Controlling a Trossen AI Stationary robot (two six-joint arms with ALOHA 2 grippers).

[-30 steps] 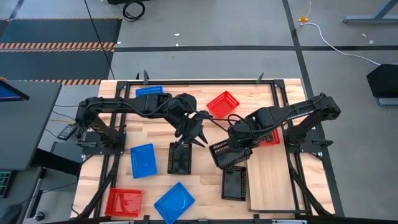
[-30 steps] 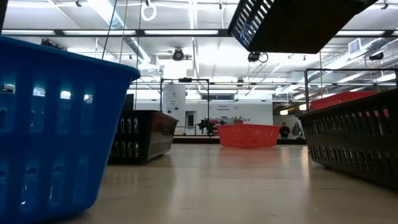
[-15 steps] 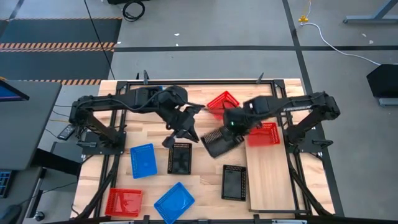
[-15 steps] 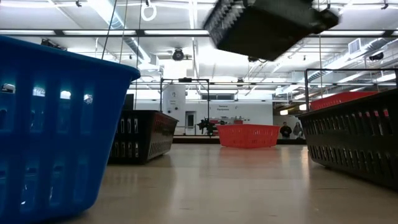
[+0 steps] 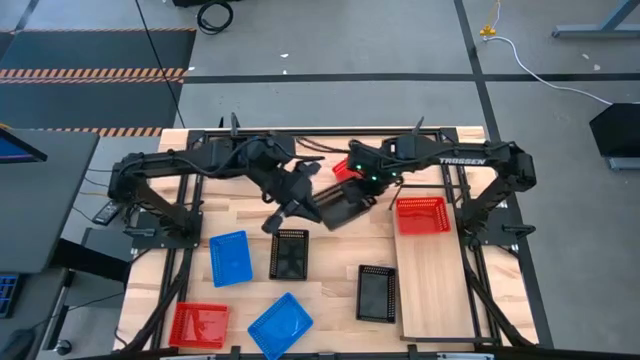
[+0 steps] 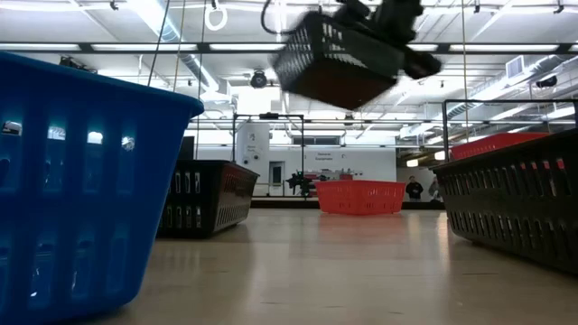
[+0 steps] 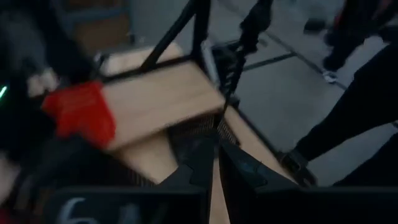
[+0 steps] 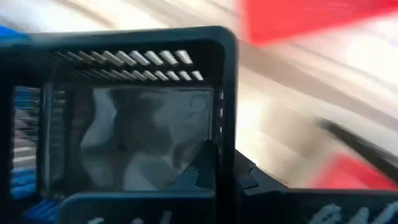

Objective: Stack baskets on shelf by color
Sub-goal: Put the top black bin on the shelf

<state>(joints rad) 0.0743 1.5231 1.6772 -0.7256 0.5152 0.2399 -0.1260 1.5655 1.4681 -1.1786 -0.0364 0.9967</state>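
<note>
the right gripper (image 5: 357, 192) was clamped on the rim of a black basket (image 5: 345, 204), which hung tilted in the air under it, high over the table (image 5: 330, 290) in the low view, probably lifted clear for carrying. just beside it the left gripper (image 5: 296, 203) hovered with its fingers nearly closed and nothing between them, likely just waiting. beyond the carried basket's far side, a red basket (image 5: 421, 214) sat on the shelf (image 5: 432, 290), the start of a red pile. farther off lay two black baskets (image 5: 289, 253), three blue and two more red, none on the shelf. behind the table, grey floor, cables and a lit workshop hall showed.
</note>
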